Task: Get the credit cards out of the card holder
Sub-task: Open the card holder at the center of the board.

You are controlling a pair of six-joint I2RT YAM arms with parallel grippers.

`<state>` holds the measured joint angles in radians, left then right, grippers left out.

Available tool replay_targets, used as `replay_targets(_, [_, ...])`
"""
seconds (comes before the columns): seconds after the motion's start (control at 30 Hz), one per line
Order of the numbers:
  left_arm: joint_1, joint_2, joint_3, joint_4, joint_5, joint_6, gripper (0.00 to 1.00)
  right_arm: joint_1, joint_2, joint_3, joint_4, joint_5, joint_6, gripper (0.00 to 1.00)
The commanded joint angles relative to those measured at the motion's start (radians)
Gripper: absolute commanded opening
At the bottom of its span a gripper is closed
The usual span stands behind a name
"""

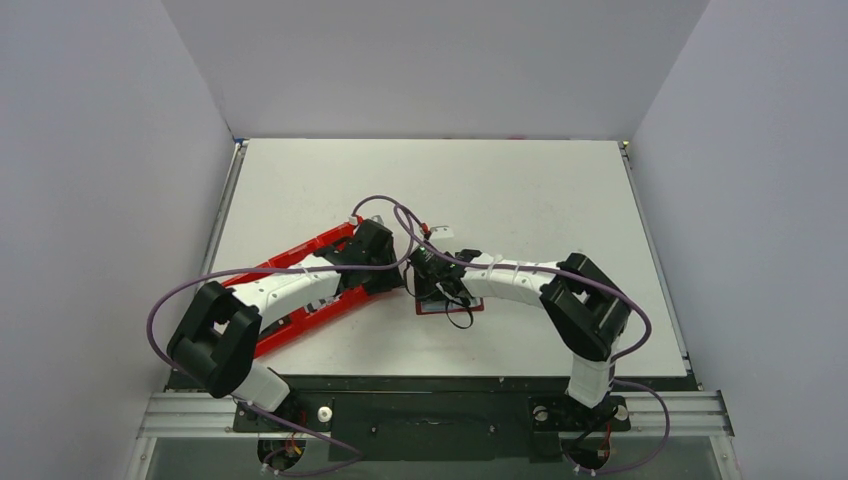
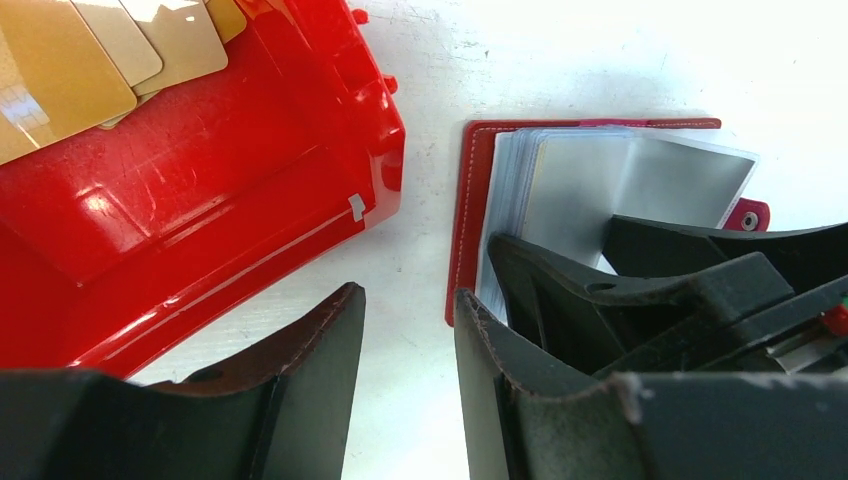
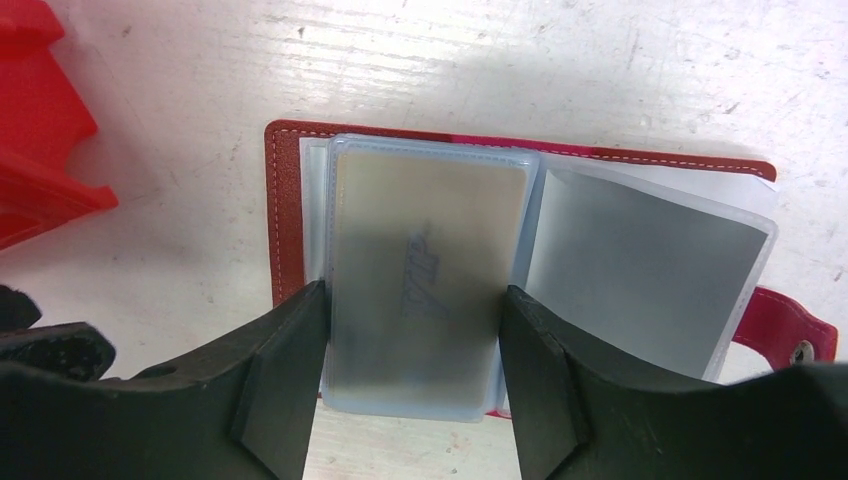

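White table (image 1: pixel 520 190) bears an open dark-red leather card holder (image 3: pixel 283 220); right gripper (image 3: pixel 412 330) is closing on its clear sleeve (image 3: pixel 430 220), left gripper (image 2: pixel 408 320) gapes empty.

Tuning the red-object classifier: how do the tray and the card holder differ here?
The tray is glossy bright plastic; the card holder is darker, stitched. The tray holds bare gold cards; the card holder's card sits behind a cloudy sleeve. Both are red, on the table.
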<state>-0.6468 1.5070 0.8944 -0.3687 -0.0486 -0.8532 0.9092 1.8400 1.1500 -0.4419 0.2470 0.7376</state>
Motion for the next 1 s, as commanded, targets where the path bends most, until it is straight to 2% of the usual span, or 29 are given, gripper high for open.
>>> replay_targets(0.0, [-0.004,-0.021,0.004,0.027,0.010,0.016,0.36,-0.002,-0.053,-0.043,0.102,-0.112,-0.019,0.48])
replay_targets(0.37, [-0.005,-0.001,0.009,0.038,0.038,0.021,0.36,-0.098,-0.135,-0.183,0.310,-0.357,0.039,0.41])
replay_targets(0.73, [-0.015,0.059,0.017,0.074,0.088,0.015,0.33,-0.145,-0.155,-0.256,0.417,-0.453,0.088,0.41])
replay_targets(0.8, [-0.019,0.066,0.019,0.079,0.091,0.014,0.33,-0.146,-0.153,-0.256,0.413,-0.453,0.086,0.43])
replay_targets(0.97, [-0.022,0.076,0.022,0.083,0.090,0.011,0.33,-0.145,-0.159,-0.256,0.408,-0.450,0.087,0.60])
